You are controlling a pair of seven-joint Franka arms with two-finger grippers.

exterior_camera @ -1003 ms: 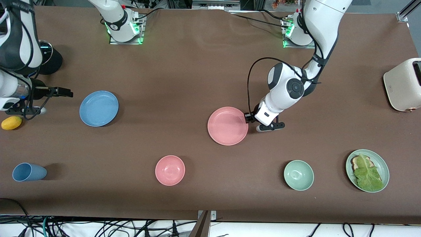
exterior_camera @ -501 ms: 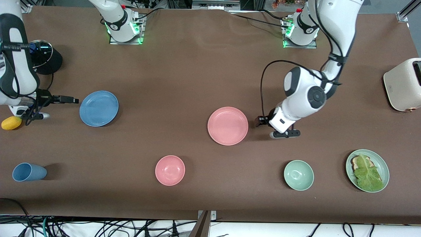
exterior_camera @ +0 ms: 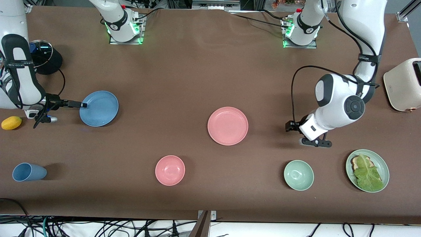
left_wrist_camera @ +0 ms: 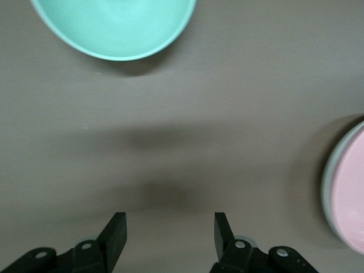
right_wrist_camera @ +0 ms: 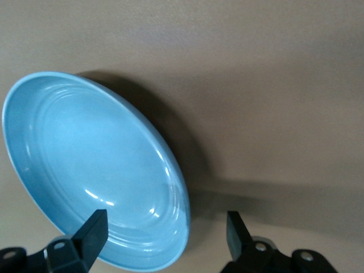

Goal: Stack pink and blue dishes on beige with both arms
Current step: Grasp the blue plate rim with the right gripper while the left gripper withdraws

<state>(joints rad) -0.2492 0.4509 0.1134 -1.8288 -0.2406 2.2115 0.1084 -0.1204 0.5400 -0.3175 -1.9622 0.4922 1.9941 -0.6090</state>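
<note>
The boxy cream toaster (exterior_camera: 404, 84) is running off the front view's edge, so only part of it is showing. In the left wrist view, the flat round pink plastic plate (left_wrist_camera: 348, 196) and the mint green bowl (left_wrist_camera: 115, 27) are being cropped

**Brown cloth-covered table, crowded with dishes**

The table (exterior_camera: 197, 65) carries a flat blue plate (exterior_camera: 100, 108), a flat pink plate (exterior_camera: 227, 125), a deeper pink bowl (exterior_camera: 170, 170), a green bowl (exterior_camera: 298, 175), a blue cup (exterior_camera: 28, 172), a yellow lemon (exterior_camera: 11, 122) and a cream toaster (exterior_camera: 403, 85).
</note>
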